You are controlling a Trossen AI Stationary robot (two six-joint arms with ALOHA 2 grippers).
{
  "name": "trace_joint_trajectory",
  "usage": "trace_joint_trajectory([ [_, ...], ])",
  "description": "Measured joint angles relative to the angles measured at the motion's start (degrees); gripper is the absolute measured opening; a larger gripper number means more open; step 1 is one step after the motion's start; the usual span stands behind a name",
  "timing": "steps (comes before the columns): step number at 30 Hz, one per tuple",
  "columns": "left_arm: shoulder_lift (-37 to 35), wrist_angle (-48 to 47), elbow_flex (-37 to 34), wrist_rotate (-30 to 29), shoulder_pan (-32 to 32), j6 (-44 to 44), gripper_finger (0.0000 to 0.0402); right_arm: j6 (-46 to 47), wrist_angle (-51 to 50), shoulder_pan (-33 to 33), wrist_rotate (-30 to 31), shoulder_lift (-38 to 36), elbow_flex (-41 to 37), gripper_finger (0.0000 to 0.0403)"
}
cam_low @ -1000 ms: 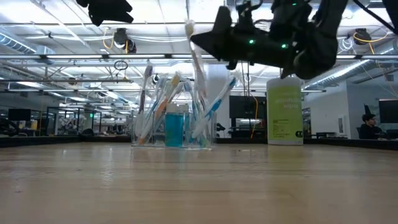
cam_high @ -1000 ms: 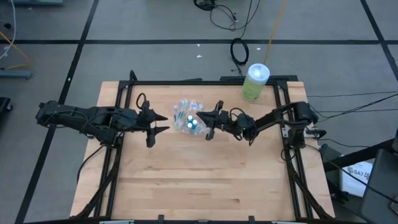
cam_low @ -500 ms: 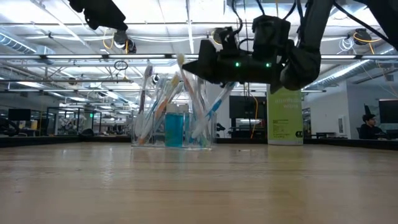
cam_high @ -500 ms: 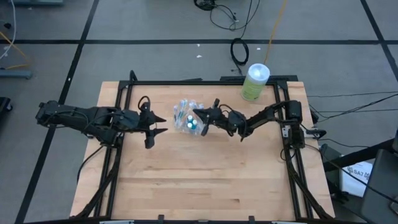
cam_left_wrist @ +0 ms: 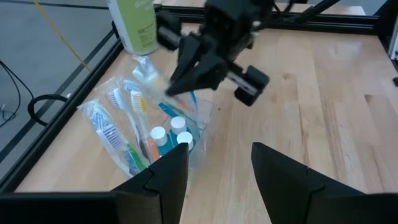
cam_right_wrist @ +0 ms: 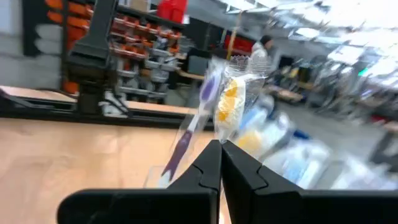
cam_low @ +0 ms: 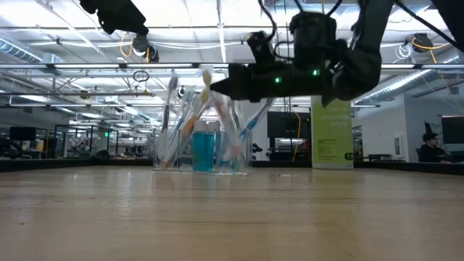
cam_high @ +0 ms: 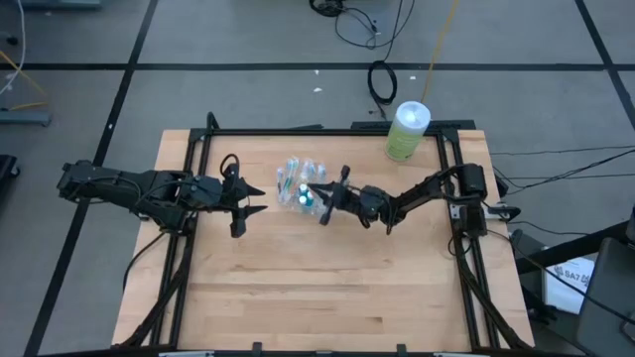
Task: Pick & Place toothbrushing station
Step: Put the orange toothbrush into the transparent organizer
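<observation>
1. The clear plastic cup (cam_high: 301, 188), bristling with blue, green, orange and white toothbrushes (cam_left_wrist: 121, 127) plus white-capped teal bottles, stands near the green canister (cam_high: 406, 130).
2. Right gripper (cam_high: 316, 194) jaws clenched at its rim; left gripper (cam_high: 252, 203) released beside it.

Two dark, jointed arms, black cables looped along them, small green lights on one wrist.

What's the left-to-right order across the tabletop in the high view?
Left pincer → clear cup of toothbrushes → right pincer → pale-green canister.
</observation>
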Motion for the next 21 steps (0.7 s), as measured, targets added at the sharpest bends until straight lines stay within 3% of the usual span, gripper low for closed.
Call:
trace_joint_trajectory([
  [4,0.0,-0.2,0.0,0.0,0.0,-0.1,0.0184,-7.2,-0.4,3.8,10.9,-1.8,0.0,0.0000],
  [9,0.0,-0.5,0.0,0.0,0.0,-0.5,0.0184,-7.5,-0.2,8.0,23.7,-1.7,0.0,0.0000],
  [16,0.0,-0.2,0.0,0.0,0.0,-0.5,0.0184,-3.7,-3.5,10.3,30.5,-0.9,-0.3,0.0000],
  [21,0.0,-0.1,0.0,0.1,0.0,-1.4,0.0184,-3.0,-5.2,11.0,30.5,-0.9,-1.1,0.0000],
])
